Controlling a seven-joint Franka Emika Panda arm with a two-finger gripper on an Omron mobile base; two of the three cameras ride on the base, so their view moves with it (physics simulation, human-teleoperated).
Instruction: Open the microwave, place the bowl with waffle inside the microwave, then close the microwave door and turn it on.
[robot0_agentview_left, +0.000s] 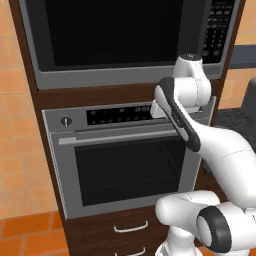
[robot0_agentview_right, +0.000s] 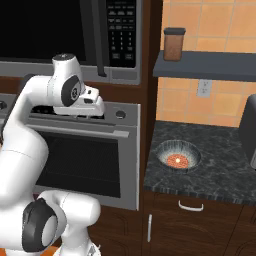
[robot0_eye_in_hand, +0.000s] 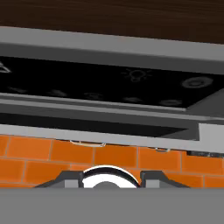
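Microwave door (robot0_agentview_left: 107, 32) is shut above the oven (robot0_agentview_left: 125, 165). The bowl (robot0_agentview_right: 178, 155) holding the waffle (robot0_agentview_right: 178, 160) waits on the worktop (robot0_agentview_right: 220, 165). Pincer (robot0_agentview_right: 95, 107) hangs before the oven panel, probably heading for the handle; its opening I cannot tell.

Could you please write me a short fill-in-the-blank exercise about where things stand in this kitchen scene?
1. The microwave door is ____.
2. The waffle lies inside the ____.
3. The bowl rests on the dark ____ right of the oven.
4. The microwave is mounted ____ the oven.

Missing words: shut; bowl; counter; above
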